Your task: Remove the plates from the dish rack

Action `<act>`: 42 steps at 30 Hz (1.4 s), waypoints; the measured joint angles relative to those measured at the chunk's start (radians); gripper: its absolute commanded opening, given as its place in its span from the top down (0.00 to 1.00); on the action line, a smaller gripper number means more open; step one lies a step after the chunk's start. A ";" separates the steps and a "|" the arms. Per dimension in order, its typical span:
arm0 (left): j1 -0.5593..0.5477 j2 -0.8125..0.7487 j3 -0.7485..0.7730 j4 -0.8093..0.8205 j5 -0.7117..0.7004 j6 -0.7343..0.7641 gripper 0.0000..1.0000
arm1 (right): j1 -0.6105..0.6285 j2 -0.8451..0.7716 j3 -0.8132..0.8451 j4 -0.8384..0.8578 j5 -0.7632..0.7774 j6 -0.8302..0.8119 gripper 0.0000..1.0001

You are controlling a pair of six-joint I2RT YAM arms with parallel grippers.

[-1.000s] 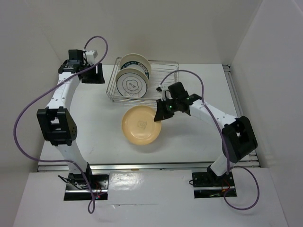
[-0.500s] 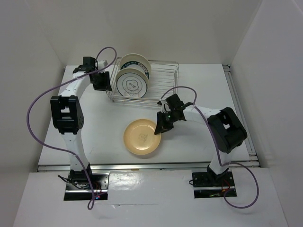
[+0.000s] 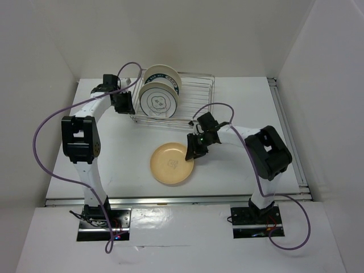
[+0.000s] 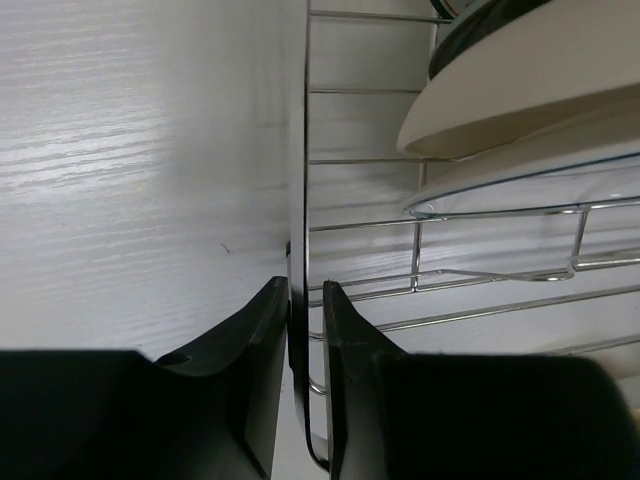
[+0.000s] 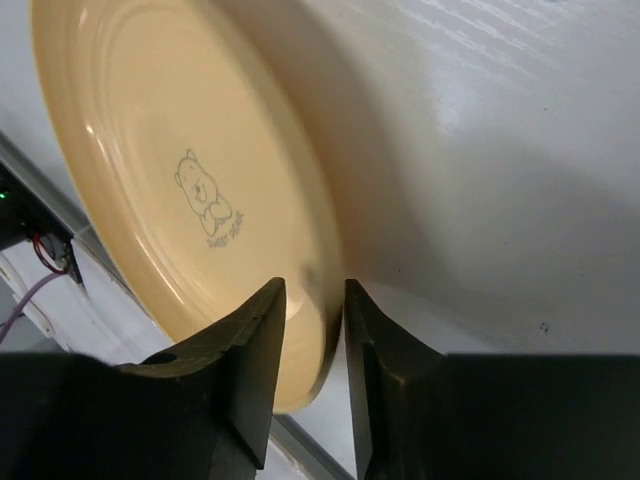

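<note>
Silver wire-grid dish rack (image 3: 199,91): one, standing on the white table (image 3: 114,165) toward 12 o'clock in the top view.
Plates counted: five in all, four in the rack and one on the table.
In the rack: four plates stand on edge in its 9 o'clock half. The white round plate with a small drawn figure (image 3: 160,101) is in front. The cream round plate with a dark blue-green rim (image 3: 165,75) is just behind it at 12 o'clock.
On the table: the tan round plate with a small bear print (image 3: 170,165) lies face up at 6 o'clock of the rack, apart from it.
Arms: two, one gripper each.
Left gripper (image 4: 305,290): at the rack's 9 o'clock side. Its jaws are drawn narrow around the upright side rail, with a sliver of light on one side, so I cannot tell whether they pinch the wire.
Right gripper (image 5: 313,290): at the tan plate's 3 o'clock rim. One finger is over the plate's face and one is outside the edge, and the rim fills the narrow gap between them.
</note>
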 measured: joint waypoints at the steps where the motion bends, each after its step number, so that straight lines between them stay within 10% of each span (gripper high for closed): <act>1: 0.000 -0.004 -0.006 0.006 -0.012 -0.012 0.74 | 0.000 0.001 0.000 -0.001 0.008 -0.005 0.57; 16: -0.002 -0.025 -0.036 0.005 -0.012 -0.061 0.80 | -0.003 -0.094 0.106 -0.191 0.082 -0.110 0.46; 29: -0.017 -0.063 -0.077 -0.040 -0.014 -0.070 0.75 | -0.003 -0.277 0.277 -0.010 0.043 -0.179 0.46; 42: -0.037 -0.114 -0.115 -0.094 0.068 -0.158 0.34 | -0.003 0.009 0.389 0.230 0.229 -0.161 0.46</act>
